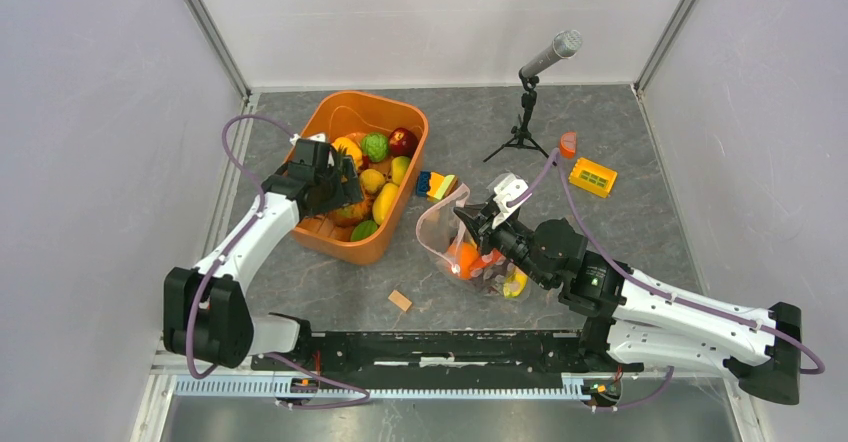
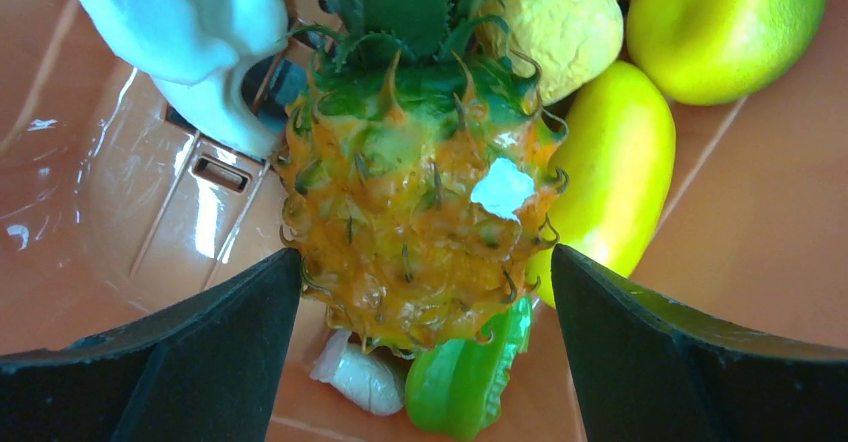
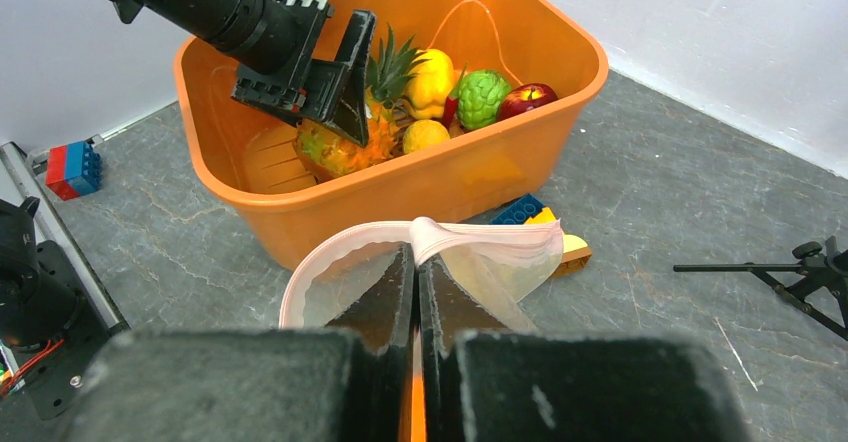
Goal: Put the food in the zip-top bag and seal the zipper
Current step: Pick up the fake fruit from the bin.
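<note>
Right gripper (image 3: 415, 267): jaws pressed together on the zipper (image 3: 340, 240)
Bag (image 3: 500, 262): mouth gaping; just to the right of the tub
Tub (image 3: 480, 177): orange; fruit (image 3: 482, 98) inside
Left gripper (image 3: 325, 102): down in tub; over pineapple (image 3: 345, 150)
Blocks (image 3: 535, 212): between bag and tub

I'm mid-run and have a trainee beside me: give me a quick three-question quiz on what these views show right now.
1. True or false: the left gripper is clamped shut on the pineapple.
2. The right gripper is: A, open above the zip-top bag; B, shut on the bag's mouth edge; C, shut on the pineapple.
3. Fill in: the pineapple lies inside the ____.

Key
1. False: its jaws stand open on either side of the pineapple.
2. B.
3. orange tub.
</note>
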Motion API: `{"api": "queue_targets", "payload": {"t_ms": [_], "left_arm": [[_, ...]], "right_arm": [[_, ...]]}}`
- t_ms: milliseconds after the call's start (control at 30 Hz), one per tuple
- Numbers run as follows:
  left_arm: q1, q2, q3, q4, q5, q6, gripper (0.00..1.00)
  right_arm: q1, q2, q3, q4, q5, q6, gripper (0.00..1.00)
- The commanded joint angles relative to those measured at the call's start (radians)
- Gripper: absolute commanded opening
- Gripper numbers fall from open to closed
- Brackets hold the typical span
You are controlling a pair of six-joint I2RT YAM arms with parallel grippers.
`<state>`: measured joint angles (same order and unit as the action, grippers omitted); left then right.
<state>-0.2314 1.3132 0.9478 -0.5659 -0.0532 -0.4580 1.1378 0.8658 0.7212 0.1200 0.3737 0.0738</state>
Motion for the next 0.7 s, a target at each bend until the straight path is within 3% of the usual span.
{"api": "queue_targets", "payload": {"t_ms": [0,133,300,400,667], "left_arm": [[-0.002,0.003,-0.027,0.087,-0.060,-0.071,0.97],[-0.002,0.010,-0.059,0.090,-0.066,-0.088,0.90],[-0.003,-0.061,-0.073,0.066,-0.034,-0.084,0.65],[-0.003,-0.155,-0.044,0.035,-0.024,-0.050,0.58],[-0.002,-0.342,0.085,-0.077,0.030,0.026,0.53]], "right_arm": [[-0.004,-0.006,0.022,0.046,-0.002,-0.004,0.03],[-0.004,-0.006,0.023,0.046,-0.001,-0.006,0.03],[-0.004,0.000,0.030,0.041,-0.003,-0.006,0.03],[-0.005,-0.001,0.028,0.044,0.001,-0.005,0.03],[-0.006,-0.001,0.020,0.056,-0.014,0.010,0.03]]}}
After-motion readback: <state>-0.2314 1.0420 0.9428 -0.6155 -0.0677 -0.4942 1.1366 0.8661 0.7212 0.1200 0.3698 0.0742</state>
